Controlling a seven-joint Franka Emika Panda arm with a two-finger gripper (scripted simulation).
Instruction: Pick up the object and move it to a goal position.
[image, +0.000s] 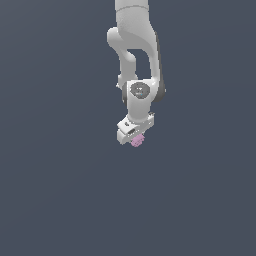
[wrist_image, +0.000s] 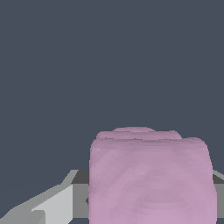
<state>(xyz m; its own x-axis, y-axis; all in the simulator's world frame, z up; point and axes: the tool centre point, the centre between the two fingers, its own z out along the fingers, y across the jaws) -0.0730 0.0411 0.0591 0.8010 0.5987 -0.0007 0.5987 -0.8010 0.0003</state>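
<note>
The object (image: 137, 141) is a tiny pale pink-lilac lumpy blob at the tip of my white gripper (image: 133, 136), which hangs from the arm near the middle of the exterior view. In the wrist view the object (wrist_image: 151, 179) looms large and fills the space between the grey fingers (wrist_image: 80, 197), touching them on both sides. The gripper is shut on it. The fingertips themselves are hidden behind the blob and the hand.
The white arm (image: 135, 45) comes down from the top of the exterior view. Around it is only a plain dark grey-blue surface (image: 55, 190), with no other objects, edges or marker showing.
</note>
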